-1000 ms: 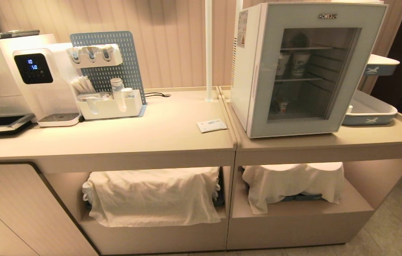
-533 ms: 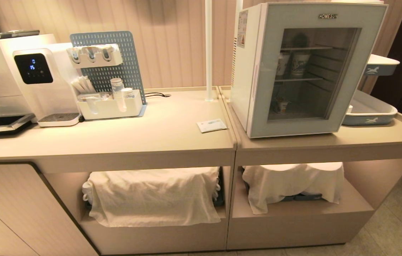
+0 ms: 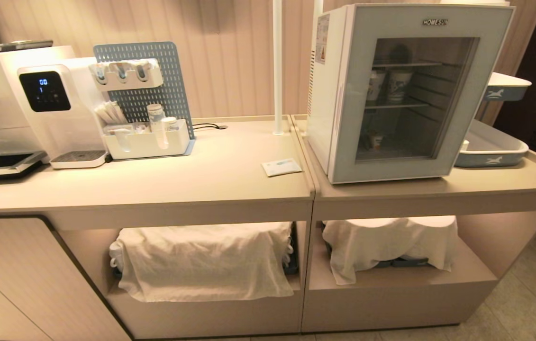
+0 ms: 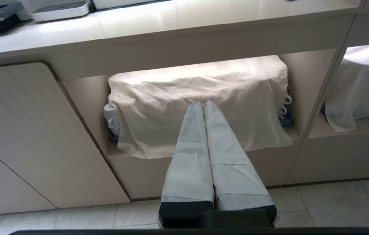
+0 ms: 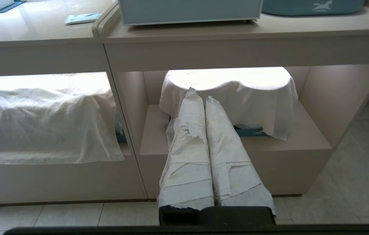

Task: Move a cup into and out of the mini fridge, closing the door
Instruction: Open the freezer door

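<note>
The mini fridge (image 3: pixel 391 94) stood on the table (image 3: pixel 201 180) with its door (image 3: pixel 367 161) shut; the cup (image 3: pixel 377 140) sat inside on the bottom shelf.

The white boxy mini fridge (image 3: pixel 327 90) with black side vent slots and an orange-triangle sticker stands upright on the right part of the beige surface (image 3: pixel 201 180). Its white-framed glass door (image 3: pixel 414 92) is closed flat against the front, the long recessed handle running down its left frame. Through the glass, the small squat white cup (image 3: pixel 376 140) with orange marks sits upright on the bottom level, toward the left side, below the wire shelves.
</note>
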